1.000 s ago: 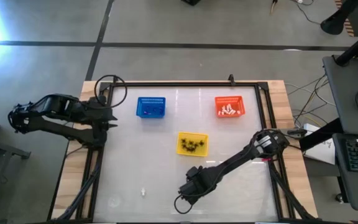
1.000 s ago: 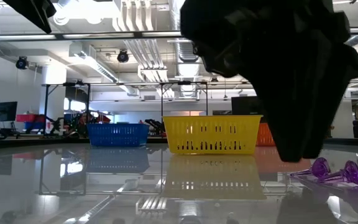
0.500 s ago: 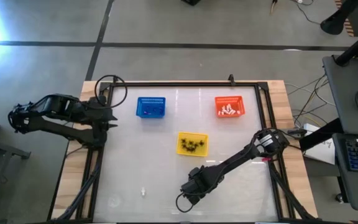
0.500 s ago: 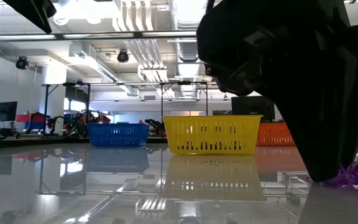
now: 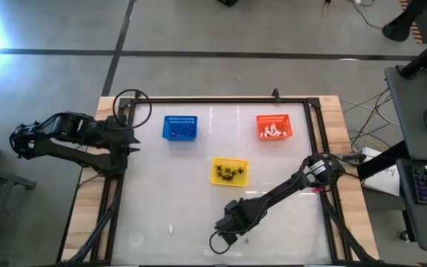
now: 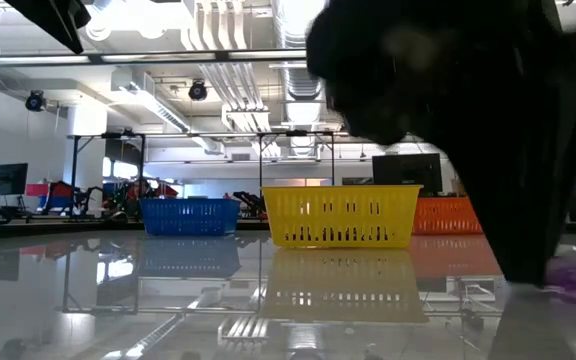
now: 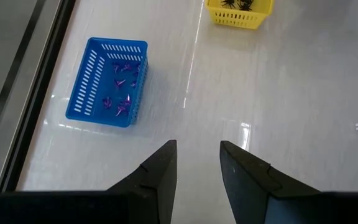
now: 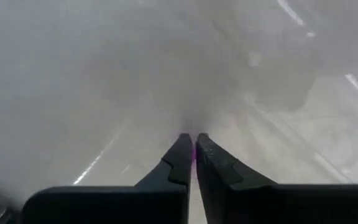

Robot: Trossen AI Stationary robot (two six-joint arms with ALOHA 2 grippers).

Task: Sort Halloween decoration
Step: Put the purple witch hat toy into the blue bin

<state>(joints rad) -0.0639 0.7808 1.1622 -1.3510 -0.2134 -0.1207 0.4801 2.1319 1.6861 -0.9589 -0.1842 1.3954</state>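
Glossy white tabletop runs under my right gripper (image 8: 194, 149), low at the near edge, fingers pinched almost together on a tiny purple plastic trinket (image 6: 575, 280) at their tips. From there the small blue rectangular basket (image 5: 179, 127) lies far-left, past the yellow basket (image 5: 230, 171); my left gripper (image 7: 197, 163), narrowly parted, waits nearer it

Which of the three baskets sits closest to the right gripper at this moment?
The yellow rectangular plastic basket holding black spider trinkets. It sits mid-table, just beyond the right gripper; the blue basket and orange basket stand farther back.
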